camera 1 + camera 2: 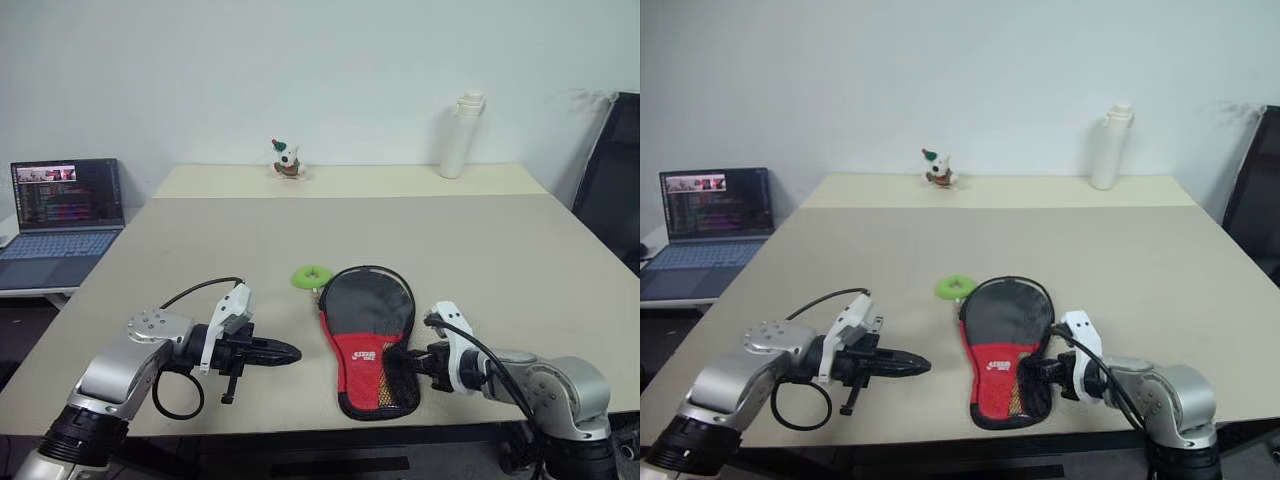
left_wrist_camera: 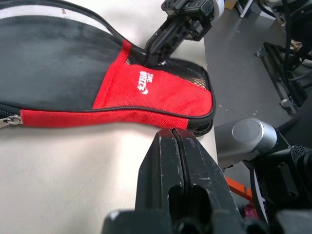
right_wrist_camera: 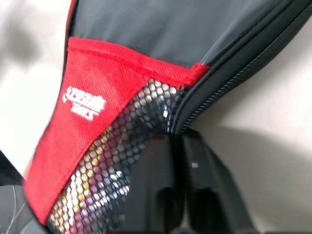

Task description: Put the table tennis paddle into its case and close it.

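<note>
The left gripper (image 1: 285,352) hovers over the near part of the table (image 1: 520,260), pointing toward the case and stopping just short of its red side. Its 2 fingers (image 2: 168,165) are pressed together with nothing between them.

The right gripper (image 1: 412,358) sits at the opposite side of the case (image 1: 368,340), at the narrow handle end. In the right wrist view its 2 fingers (image 3: 161,180) lie close to each other against the mesh pocket and the zipper seam. Whether they pinch the fabric or the zipper cannot be told; only a thin gap shows between them.

The case lies flat near the front edge of the table, black round part away from the robot, red part with white logo and mesh pocket nearest. The table tennis paddle is not separately visible; the case outline looks filled, so the paddle is judged to be inside. In the left wrist view the zipper (image 2: 9,121) appears partly unclosed along the near seam.

Step in hand, as judged: closing the case. The next move calls for 1 gripper to hold the case down while the other catches the zipper pull and draws it along the seam.

Beyond the case lies a green ring (image 1: 312,277), just beside its round end. At the far edge stand a small toy figure (image 1: 287,160) and a white bottle (image 1: 461,136). A laptop (image 1: 62,215) sits on a side surface to the left.
</note>
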